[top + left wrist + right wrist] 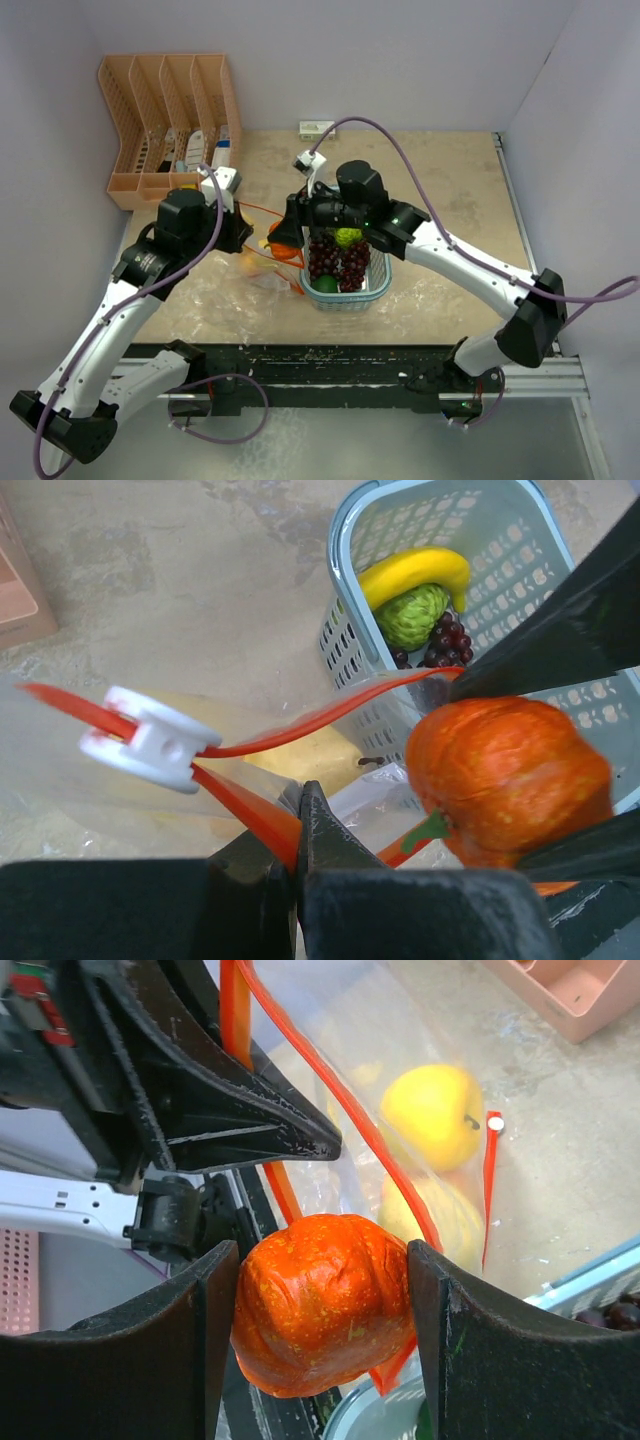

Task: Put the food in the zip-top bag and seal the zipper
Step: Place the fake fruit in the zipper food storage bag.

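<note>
Nearest the left wrist camera, the left gripper is pressed together on the zipper, lifting one lip of the zip-top bag. Just beyond, the right gripper clamps the small orange piece at the mouth, with two yellow round fruits lying inside. It should probably sink past both strips before the fingers spread, while the left pinch holds the lip taut. Farther off, the grape bunch sits in the blue basket
</note>
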`<action>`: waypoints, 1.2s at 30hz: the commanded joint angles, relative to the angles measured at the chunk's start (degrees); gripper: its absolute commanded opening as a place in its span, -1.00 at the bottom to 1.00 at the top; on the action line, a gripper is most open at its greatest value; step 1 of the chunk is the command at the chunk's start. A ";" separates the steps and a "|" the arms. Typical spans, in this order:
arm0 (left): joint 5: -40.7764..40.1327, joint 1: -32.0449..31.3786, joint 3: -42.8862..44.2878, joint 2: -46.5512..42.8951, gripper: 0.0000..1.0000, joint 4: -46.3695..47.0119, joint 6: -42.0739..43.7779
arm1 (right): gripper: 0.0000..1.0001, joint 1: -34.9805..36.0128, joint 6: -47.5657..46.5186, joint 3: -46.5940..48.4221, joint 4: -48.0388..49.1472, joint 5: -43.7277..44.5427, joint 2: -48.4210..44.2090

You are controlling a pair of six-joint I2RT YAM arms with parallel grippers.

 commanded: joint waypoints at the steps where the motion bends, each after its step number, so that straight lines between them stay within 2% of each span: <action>1: 1.58 0.49 2.22 0.08 -1.00 1.82 0.05 | -0.79 1.10 0.85 3.34 5.56 -2.29 1.24; 3: 2.13 0.47 2.14 0.11 -1.00 1.96 -0.07 | -0.79 1.21 1.43 3.87 5.59 0.66 2.13; 7: 4.57 0.49 1.92 -0.26 -1.00 2.40 -0.74 | -0.81 1.32 3.21 5.28 4.34 13.32 4.36; 13: 9.15 0.49 0.83 -1.71 -1.00 2.62 -2.49 | -0.83 2.58 4.43 9.00 1.87 27.80 9.19; 17: 9.67 0.49 0.25 -2.77 -1.00 2.46 -2.93 | -0.81 3.11 4.04 11.04 -0.56 30.80 11.26; 19: 9.23 0.49 -0.02 -2.86 -1.00 2.87 -2.86 | -0.63 3.74 3.96 11.21 -0.54 30.93 11.31; 26: 9.10 0.49 -1.82 -0.50 -1.00 6.29 -3.12 | 0.92 5.72 2.60 12.07 -1.18 26.67 9.01; 27: 8.73 0.49 -2.10 -0.34 -1.00 6.62 -3.10 | 1.00 5.84 2.59 11.88 -1.22 25.53 8.47; 31: 7.37 0.49 -2.88 -0.13 -1.00 7.30 -2.94 | 0.99 5.91 2.80 9.83 -1.78 24.00 5.47; 36: 6.09 0.62 -2.25 -0.01 -1.00 7.26 -3.24 | 0.99 5.87 2.84 6.06 -4.27 28.75 -0.20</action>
